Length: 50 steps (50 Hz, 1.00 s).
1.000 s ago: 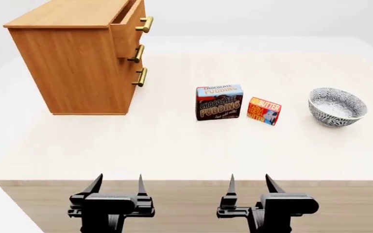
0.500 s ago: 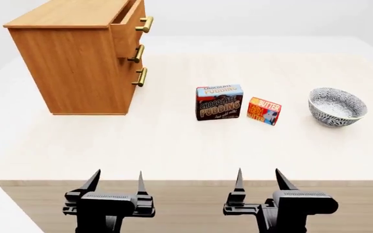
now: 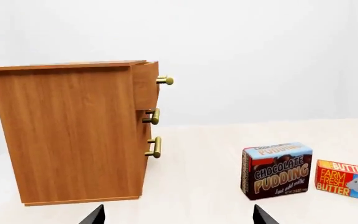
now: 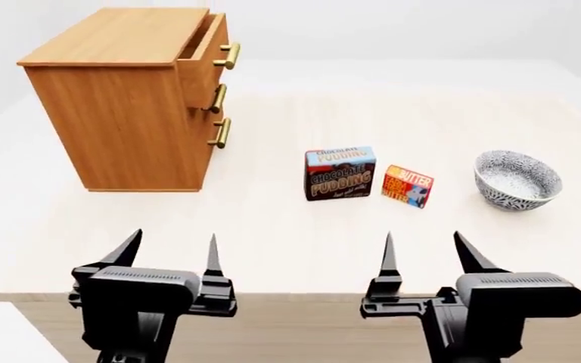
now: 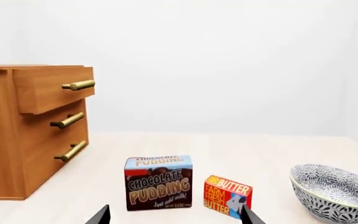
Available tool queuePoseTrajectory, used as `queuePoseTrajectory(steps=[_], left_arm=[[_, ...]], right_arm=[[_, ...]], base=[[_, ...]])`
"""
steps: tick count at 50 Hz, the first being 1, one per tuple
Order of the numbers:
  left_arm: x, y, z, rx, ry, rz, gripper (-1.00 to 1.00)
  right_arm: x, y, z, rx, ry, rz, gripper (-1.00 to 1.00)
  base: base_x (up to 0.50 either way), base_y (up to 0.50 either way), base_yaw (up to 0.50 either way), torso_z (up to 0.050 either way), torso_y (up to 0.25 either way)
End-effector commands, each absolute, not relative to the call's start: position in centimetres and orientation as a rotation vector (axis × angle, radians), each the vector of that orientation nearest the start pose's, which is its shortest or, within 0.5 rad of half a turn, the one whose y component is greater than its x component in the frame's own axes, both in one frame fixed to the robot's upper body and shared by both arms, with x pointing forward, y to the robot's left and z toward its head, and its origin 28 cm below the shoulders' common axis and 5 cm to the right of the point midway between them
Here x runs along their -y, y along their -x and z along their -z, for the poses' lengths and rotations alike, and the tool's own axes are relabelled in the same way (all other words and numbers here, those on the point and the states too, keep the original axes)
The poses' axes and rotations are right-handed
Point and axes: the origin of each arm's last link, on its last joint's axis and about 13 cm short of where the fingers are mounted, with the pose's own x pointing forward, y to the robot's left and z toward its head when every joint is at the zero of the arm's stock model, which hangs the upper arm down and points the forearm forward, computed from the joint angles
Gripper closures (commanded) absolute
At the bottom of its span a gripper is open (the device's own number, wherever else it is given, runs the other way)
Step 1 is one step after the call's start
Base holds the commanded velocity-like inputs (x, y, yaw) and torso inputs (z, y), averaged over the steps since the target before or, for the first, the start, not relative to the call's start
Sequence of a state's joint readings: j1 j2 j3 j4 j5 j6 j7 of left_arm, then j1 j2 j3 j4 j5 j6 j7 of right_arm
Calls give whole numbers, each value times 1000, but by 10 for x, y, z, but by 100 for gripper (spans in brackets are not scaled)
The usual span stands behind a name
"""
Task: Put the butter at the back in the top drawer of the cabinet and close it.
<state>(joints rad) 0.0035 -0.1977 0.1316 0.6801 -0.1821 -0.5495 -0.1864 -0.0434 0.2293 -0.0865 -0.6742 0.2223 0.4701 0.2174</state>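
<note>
Legibly: butter [image 4: 408,186] "FARM FRESH BUTTER" | pudding box [image 4: 340,173] "CHOCOLATE PUDDING"

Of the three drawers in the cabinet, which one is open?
The top drawer of the cabinet: its front and brass handle stick out past the two lower drawers, whose fronts sit flush.

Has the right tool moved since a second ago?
Yes. In the head view the right tool now has its tips over the table surface, well past the front edge they only just cleared before, so it has risen or gone forward, open and empty.
</note>
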Motion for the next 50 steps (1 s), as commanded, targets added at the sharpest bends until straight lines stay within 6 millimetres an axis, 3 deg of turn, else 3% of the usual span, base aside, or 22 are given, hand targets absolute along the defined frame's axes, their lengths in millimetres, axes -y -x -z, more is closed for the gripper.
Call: queuePoseTrajectory(steps=[1, 14, 23, 50], left_arm=[[-203, -176, -137, 110, -37, 83, -100], [-201, -164, -135, 166, -42, 73, -100], [-201, -157, -137, 226, -39, 62, -100], [-202, -153, -139, 238, -29, 75, -100]], right_arm=[[107, -178, -131, 138, 36, -14, -100], [106, -164, -135, 216, 32, -3, -100], [105, -154, -136, 279, 29, -6, -100], [104, -152, -135, 285, 44, -5, -100]], base=[[0, 0, 0, 50, 0], [43, 0, 0, 50, 0], [495, -7, 0, 0, 0], [500, -84, 0, 0, 0]])
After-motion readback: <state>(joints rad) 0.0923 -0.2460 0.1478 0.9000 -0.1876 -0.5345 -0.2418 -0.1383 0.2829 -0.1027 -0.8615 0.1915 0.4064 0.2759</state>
